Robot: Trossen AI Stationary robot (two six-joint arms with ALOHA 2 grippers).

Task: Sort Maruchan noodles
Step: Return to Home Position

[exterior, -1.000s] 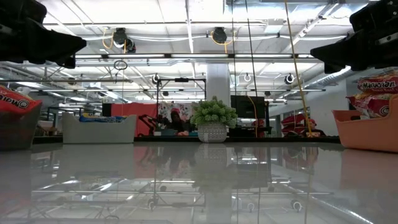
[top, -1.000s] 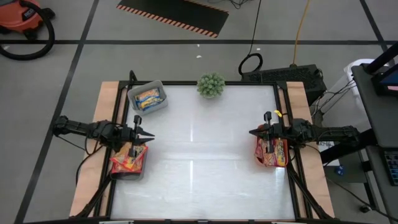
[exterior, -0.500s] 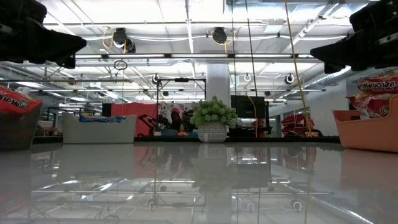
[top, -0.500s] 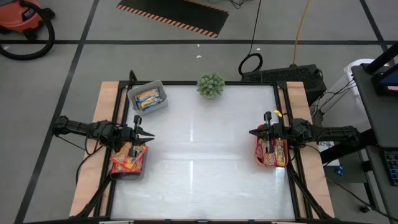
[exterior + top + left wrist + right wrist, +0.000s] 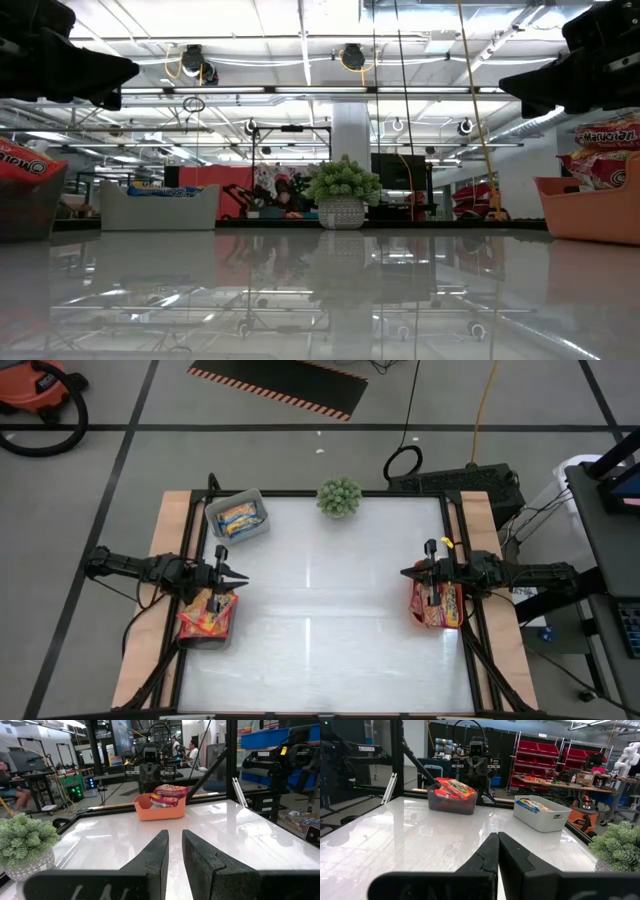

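The Maruchan noodles lie in three bins. Red packets (image 5: 205, 622) fill a dark bin (image 5: 451, 804) at the table's left edge. Yellow-and-blue packets (image 5: 238, 516) lie in a grey bin (image 5: 256, 530) at the far left corner. More red packets (image 5: 167, 794) sit in an orange bin (image 5: 157, 812) at the right edge. My left gripper (image 5: 244, 576) hovers level above the dark bin's far side, its fingers (image 5: 159, 851) a narrow gap apart with nothing between them. My right gripper (image 5: 403, 572) hovers level over the orange bin, shut and holding nothing.
A green potted plant (image 5: 339, 497) stands at the middle of the far edge. The white tabletop (image 5: 320, 620) between the bins is bare. Black frame rails (image 5: 460, 540) run along the table's sides.
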